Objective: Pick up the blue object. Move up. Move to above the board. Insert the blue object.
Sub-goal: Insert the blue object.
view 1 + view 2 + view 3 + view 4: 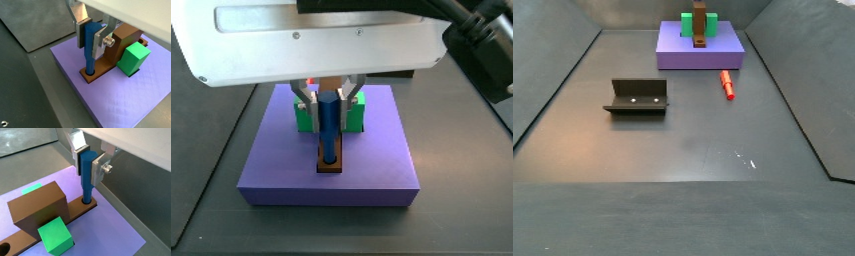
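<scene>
1. The gripper (91,34) hangs over the board (127,102), fingers clamped on the blue object (89,47).
2. Peg is upright, tip in the brown strip (67,220) slot near the board's edge, so it seats straight.
3. The green block (134,58) stands just beside.

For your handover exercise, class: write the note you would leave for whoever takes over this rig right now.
Claw: shut on the blue object, above the board.
Blue object: upright, lower end in the hole at the end of the brown strip, beside the green block.
Done: pick-up, lift, move over the board, insertion begun.
Left: check that it is fully seated, which is unclear from here, then open and withdraw.
Elsewhere: red peg and fixture on the floor.
</scene>
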